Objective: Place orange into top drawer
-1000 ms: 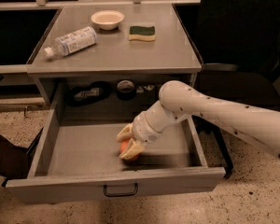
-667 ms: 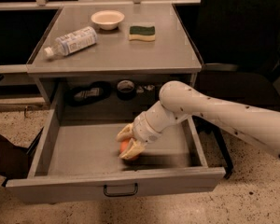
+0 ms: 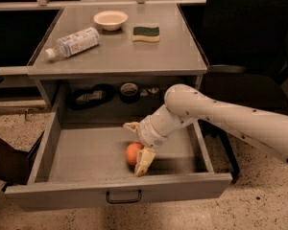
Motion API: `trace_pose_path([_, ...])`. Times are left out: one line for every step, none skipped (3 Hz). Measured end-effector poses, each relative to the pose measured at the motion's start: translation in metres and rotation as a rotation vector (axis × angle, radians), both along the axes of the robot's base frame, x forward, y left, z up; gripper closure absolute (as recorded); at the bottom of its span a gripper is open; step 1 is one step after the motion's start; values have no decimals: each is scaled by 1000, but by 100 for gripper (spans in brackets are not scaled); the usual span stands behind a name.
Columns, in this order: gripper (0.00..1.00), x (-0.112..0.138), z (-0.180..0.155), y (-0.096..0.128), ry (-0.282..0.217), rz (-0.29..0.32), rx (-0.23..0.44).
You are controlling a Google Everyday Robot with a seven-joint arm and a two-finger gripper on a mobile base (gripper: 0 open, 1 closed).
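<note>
Orange point(image 3: 132, 154) sits on the floor of the open top drawer point(image 3: 62, 189); hand point(image 3: 136, 148) spread wide around it (gripping nothing, apparently); only withdrawal remains.

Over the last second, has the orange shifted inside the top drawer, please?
No. The orange sits where it was, near the front of the top drawer, just behind its handle; the gripper straddles it, open.

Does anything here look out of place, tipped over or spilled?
Only the plastic bottle lies on its side on the cabinet top; nothing spilled. The gripper is inside the top drawer, open beside the orange.
</note>
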State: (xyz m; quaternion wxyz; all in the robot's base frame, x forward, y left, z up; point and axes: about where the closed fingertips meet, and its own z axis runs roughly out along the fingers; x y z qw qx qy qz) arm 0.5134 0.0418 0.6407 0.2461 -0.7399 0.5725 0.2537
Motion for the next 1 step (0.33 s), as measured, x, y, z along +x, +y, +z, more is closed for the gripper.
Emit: trace_pose_path([0, 0, 0, 0, 0, 0, 0])
